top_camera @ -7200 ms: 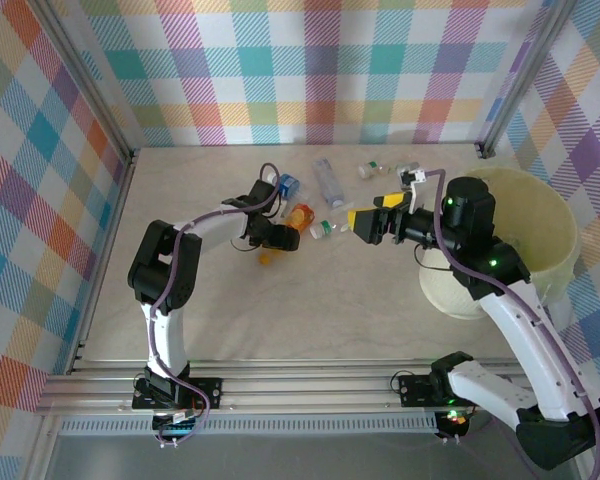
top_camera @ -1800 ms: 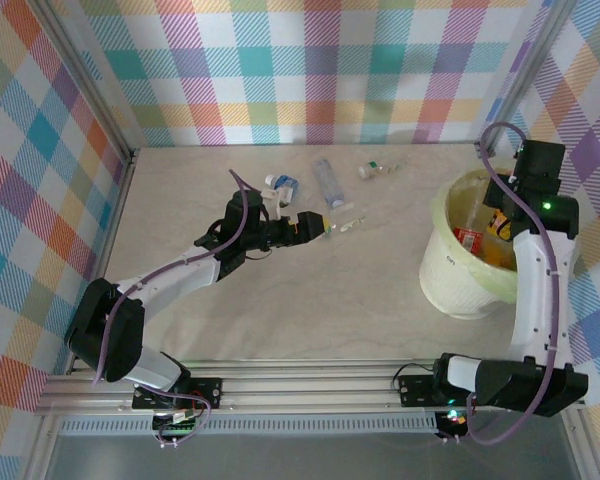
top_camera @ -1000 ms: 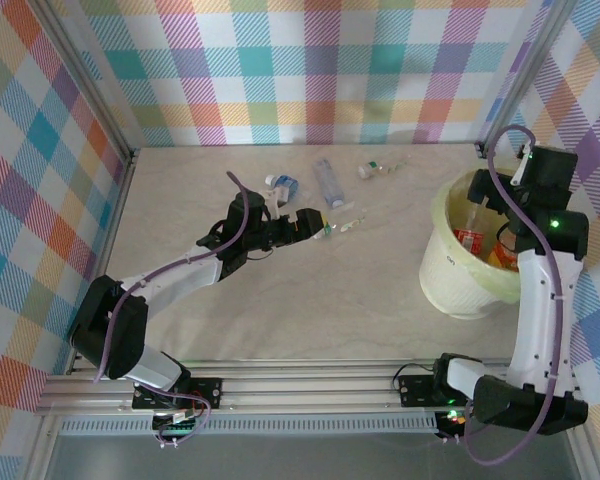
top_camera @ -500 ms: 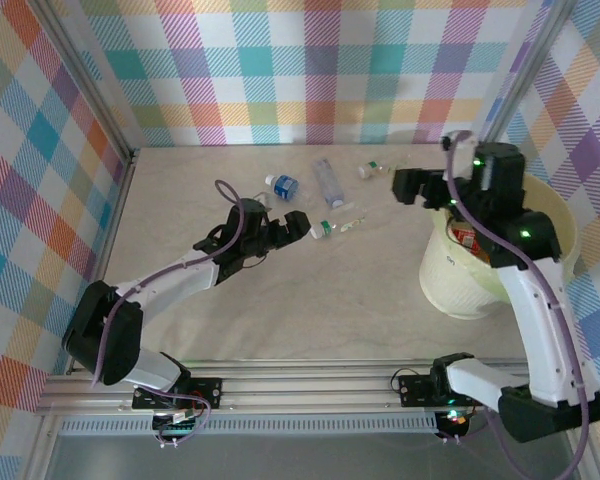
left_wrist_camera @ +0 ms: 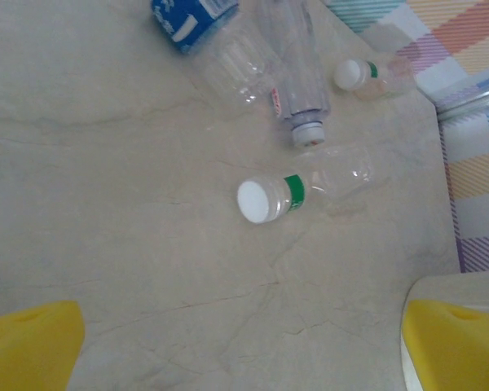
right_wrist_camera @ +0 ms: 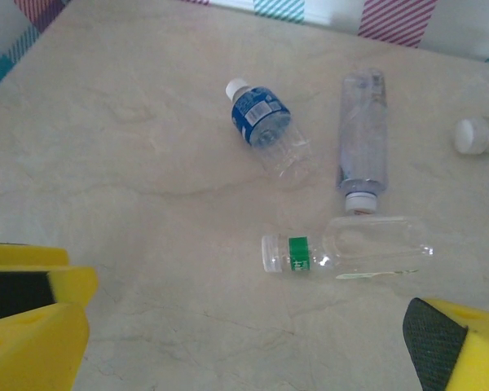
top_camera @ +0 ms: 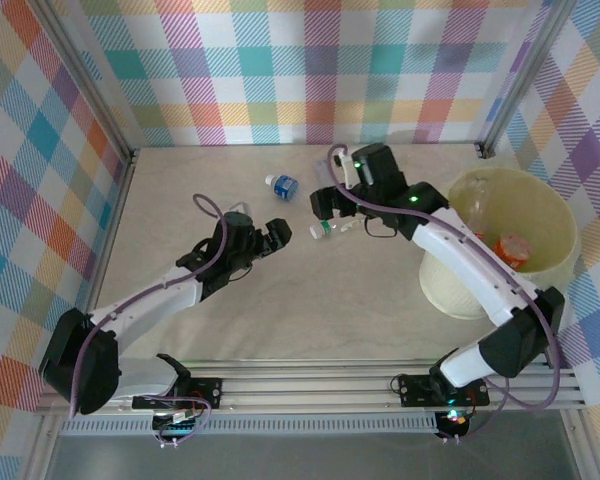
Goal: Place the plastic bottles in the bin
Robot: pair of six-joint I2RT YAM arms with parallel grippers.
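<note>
I am looking down on a pale beige tabletop, its marbled surface carrying faint grey veins and hairline cracks. Checked walls in pink, teal, orange and purple are closing it in at the back and along both sides. A metal post is standing in each back corner, left and right. A slotted aluminium rail is running along the near edge.

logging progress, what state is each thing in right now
blue-label bottle: lying on the table, capped
tall clear bottle: lying on the table, capped
green-band bottle: lying on the table, capped
second green-band bottle: lying on the table, capped
orange bottle: in the bin
bin: upright, open top
left gripper: open, empty
right gripper: open, empty
</note>
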